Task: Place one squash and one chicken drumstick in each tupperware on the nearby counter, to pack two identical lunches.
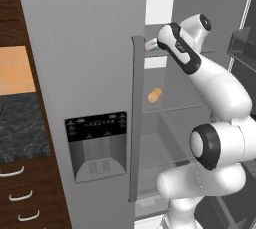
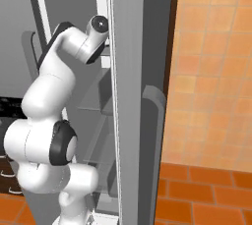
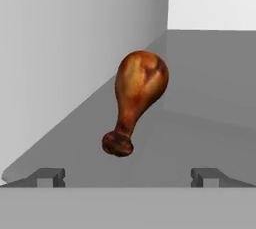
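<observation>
- Far left in the left base view there's a bit of the counter [image 1: 22,123], dark marbled stone over wood drawers [image 1: 25,193] with curved silver handles. I can't spot any tupperware on the part that shows, so no idea how full either one is.
- Next over is the fridge door [image 1: 85,73] with the dispenser panel [image 1: 96,145]. There's tiny pale print on its black strip, but it's way too small to read. No brand anywhere.
- Past the door's edge, inside the open fridge, a small orange-tan item [image 1: 155,95] sits on a shelf. Could be a squash, hard to say.
- The arm reaches up onto an upper shelf [image 1: 195,52].
- Hand view: a chicken drumstick [image 3: 136,98] lies on the grey shelf floor, bone end toward the camera, right ahead of the tool [image 3: 128,175]. Tool is spread wide and holds nothing; the tips sit either side, short of the meat.
- My read: very early days. This drumstick hasn't been picked up yet, and packing both lunches looks like it's all left to do.
</observation>
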You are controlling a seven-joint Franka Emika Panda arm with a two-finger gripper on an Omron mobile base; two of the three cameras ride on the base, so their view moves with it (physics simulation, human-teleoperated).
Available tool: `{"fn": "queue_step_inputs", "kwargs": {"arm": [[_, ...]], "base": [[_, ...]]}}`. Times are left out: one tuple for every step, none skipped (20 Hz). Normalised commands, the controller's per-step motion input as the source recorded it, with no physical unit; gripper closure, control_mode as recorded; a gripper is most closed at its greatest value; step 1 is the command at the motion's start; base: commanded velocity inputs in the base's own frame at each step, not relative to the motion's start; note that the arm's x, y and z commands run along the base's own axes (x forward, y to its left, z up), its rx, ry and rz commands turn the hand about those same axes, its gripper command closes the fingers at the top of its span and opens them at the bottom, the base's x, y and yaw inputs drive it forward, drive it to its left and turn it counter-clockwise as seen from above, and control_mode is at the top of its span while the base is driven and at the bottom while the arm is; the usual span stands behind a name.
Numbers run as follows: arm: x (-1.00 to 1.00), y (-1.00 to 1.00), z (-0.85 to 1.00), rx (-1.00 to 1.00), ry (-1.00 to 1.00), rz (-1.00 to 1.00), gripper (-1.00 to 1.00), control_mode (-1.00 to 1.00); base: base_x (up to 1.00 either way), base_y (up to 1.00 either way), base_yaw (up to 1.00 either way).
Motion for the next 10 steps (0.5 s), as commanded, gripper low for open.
{"fn": "queue_step_inputs", "kwargs": {"arm": [[0.3,0.03,0.0,-0.05,0.0,0.02,-1.0,-1.0],[0.31,0.05,0.0,-0.05,0.0,0.02,-1.0,-1.0],[0.32,0.06,0.0,-0.06,0.0,0.01,-1.0,-1.0],[0.33,0.08,-0.01,-0.06,0.0,0.01,-1.0,-1.0],[0.34,0.1,-0.03,-0.07,0.0,0.01,-1.0,-1.0],[0.35,0.09,-0.02,-0.06,0.0,0.0,-1.0,-1.0],[0.4,0.11,-0.04,-0.06,0.0,0.0,-1.0,-1.0],[0.35,0.08,-0.05,-0.07,0.0,0.0,-1.0,-1.0],[0.36,0.0,-0.1,-0.05,0.0,0.0,-1.0,-1.0],[0.41,0.0,-0.16,-0.03,0.02,0.0,-1.0,-1.0]], "base": [[0.0,0.0,0.0],[0.0,0.0,0.0],[0.0,0.0,0.0],[0.0,0.0,0.0],[0.0,0.0,0.0],[0.0,0.0,0.0],[0.0,0.0,0.0],[0.0,0.0,0.0],[0.0,0.0,0.0],[0.0,0.0,0.0]]}}
